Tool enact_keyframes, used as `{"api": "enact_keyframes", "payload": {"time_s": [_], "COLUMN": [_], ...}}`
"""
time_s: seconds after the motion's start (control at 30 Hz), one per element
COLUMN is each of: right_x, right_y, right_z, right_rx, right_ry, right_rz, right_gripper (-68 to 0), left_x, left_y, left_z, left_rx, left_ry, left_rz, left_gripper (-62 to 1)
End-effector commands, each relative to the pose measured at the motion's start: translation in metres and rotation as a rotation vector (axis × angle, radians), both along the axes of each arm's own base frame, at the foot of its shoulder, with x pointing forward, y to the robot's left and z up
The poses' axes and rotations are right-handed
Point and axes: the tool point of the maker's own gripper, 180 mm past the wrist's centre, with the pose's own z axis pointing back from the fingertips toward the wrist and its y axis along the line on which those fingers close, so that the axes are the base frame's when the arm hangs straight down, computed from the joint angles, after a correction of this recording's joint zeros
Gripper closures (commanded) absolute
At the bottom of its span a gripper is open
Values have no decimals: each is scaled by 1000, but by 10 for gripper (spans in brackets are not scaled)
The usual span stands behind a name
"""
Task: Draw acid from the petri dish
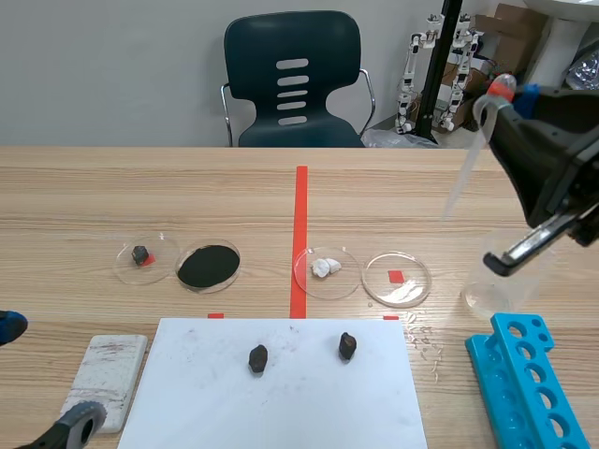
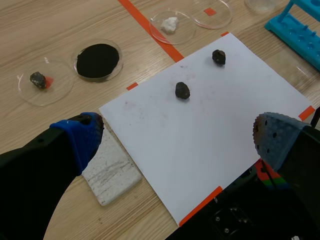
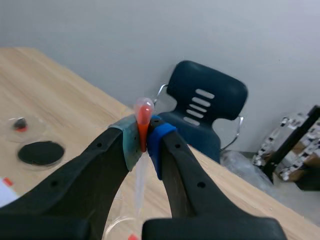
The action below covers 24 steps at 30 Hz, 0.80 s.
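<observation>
Pipette [image 1: 466, 165] pinched in jaws, right arm [image 1: 552, 159] raised

Four dishes are sitting in a row across the counter [image 1: 84, 196], left to right: stone dish [image 1: 161, 272], powder dish [image 1: 208, 290], lump dish [image 1: 343, 285], fourth dish [image 1: 413, 290]. Tape line [image 1: 300, 234] is running between the second and third. Sheet [image 1: 281, 402] is lying in front of the row, carrying two rocks [image 1: 258, 358] [image 1: 347, 347] side by side. Block [image 1: 108, 374] is lying just left of the sheet, rack [image 1: 529, 383] to its right. Jar [image 1: 496, 295] is standing behind the rack, right of the fourth dish. Dropper [image 1: 463, 182] is hanging tilted above the jar, in the right gripper [image 3: 145, 137] jaws. Chair [image 1: 293, 75] is standing behind the counter.
</observation>
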Motion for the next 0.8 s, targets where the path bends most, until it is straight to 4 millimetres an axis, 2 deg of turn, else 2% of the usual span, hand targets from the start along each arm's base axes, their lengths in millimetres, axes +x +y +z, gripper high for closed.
{"api": "enact_keyframes", "payload": {"time_s": [0.0,0.33,0.5,0.77], "right_x": [8,54,70,89], "right_y": [-2,-5,1,-3], "right_z": [-1,-32,-47,-79], "right_rx": [26,56,64,89], "right_ry": [-14,8,35,115], "right_rz": [-20,-96,-95,-133], "right_gripper": [-11,-11,-11,-11], "left_x": [3,3,3,3], "left_y": [-2,-2,-2,-2], "left_z": [6,6,6,6], "left_rx": [-23,-23,-23,-23], "left_ry": [-20,-20,-20,-20], "left_rz": [7,7,7,7], "left_gripper": [-623,-623,-623,-623]}}
